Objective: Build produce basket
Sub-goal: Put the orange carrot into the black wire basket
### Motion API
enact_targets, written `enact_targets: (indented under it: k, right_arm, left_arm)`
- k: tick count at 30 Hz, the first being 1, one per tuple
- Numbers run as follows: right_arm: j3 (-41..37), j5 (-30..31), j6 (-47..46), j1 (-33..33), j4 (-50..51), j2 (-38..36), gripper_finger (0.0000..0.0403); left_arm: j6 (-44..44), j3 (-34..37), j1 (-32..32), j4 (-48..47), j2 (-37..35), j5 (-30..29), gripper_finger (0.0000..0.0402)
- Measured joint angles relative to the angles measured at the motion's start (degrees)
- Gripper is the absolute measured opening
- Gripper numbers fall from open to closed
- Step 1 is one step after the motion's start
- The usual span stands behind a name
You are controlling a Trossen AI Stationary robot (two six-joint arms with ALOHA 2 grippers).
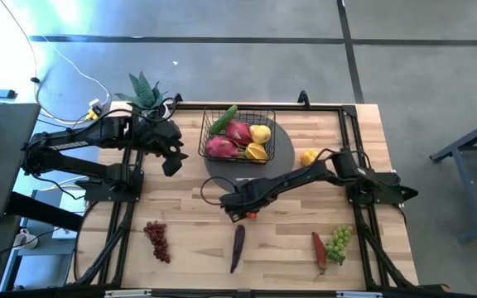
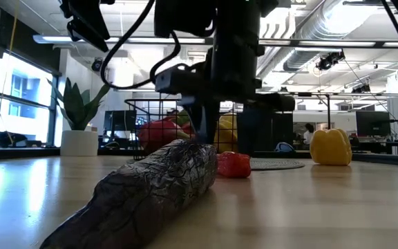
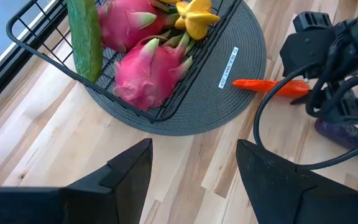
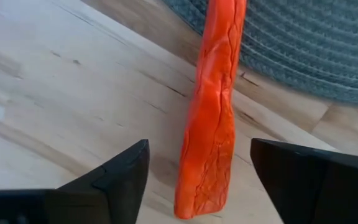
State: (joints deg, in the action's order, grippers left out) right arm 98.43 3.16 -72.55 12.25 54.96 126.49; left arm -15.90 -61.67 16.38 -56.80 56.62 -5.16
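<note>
**Right tool straddles the carrot beside the mat**

The right tool (image 4: pixel 199 180) is down at the desk's (image 1: pixel 189 211) centre, fingers (image 4: pixel 110 183) spread either side of the carrot (image 4: pixel 213 118) without touching it. The carrot lies flat on the wood, its far end reaching the edge of the mat (image 4: pixel 303 43). From above, the right arm (image 1: pixel 305 176) stretches in from 3 o'clock, and the tool (image 1: pixel 240 212) sits just at 6 o'clock of the mat (image 1: pixel 281 157).

The basket (image 1: pixel 281 124) stands on the mat toward 12 o'clock, already carrying a cucumber (image 1: pixel 222 121), two dragon fruits (image 1: pixel 238 131) and yellow pieces (image 1: pixel 260 133). A yellow pepper (image 1: pixel 309 157) waits at the mat's 3 o'clock side.

Along the 6 o'clock edge: red grapes (image 1: pixel 157 240) at about 7, a purple pod (image 1: pixel 238 247) in the middle, a red pod (image 1: pixel 318 248) and green grapes (image 1: pixel 339 241) at about 5.

The left tool (image 1: pixel 172 159) hovers at the basket's 9 o'clock side, open and empty, looking down on the basket corner (image 3: pixel 55 59). A potted plant (image 1: pixel 143 91) stands at 11 o'clock.
</note>
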Motion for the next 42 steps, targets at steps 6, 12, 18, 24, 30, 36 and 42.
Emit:
enact_targets:
  k: [6,12,18,24,30,36,42]
  right_arm:
    - [0.0,-0.2,-1.15,0.09,-0.05,0.81,0.0212]
    - [0.0,-0.2,-2.45,0.09,0.21,0.79,0.0156]
    - [0.0,0.17,-3.48,0.07,1.65,0.79,0.0087]
    - [0.07,0.29,-1.83,0.54,1.4,0.65,0.0054]
    - [1.02,-1.28,-0.66,1.68,1.44,0.32,0.006]
    - [6.33,-1.51,3.15,2.82,2.15,0.24,0.0058]
    - [12.25,0.93,7.04,2.91,3.88,0.2,0.0057]
  left_arm:
    - [0.0,0.0,0.0,0.0,0.0,0.01,0.0223]
    - [0.0,0.0,0.0,0.0,0.02,0.01,0.0223]
    - [0.01,0.0,0.0,0.0,0.02,-0.07,0.0223]
    - [0.46,0.0,0.0,-0.01,0.02,-0.21,0.0223]
    - [0.58,0.0,0.0,-0.01,0.02,-0.21,0.0223]
    - [0.63,0.0,0.0,0.0,0.02,-0.21,0.0223]
    - [0.59,0.0,0.0,0.0,0.02,-0.18,0.0223]
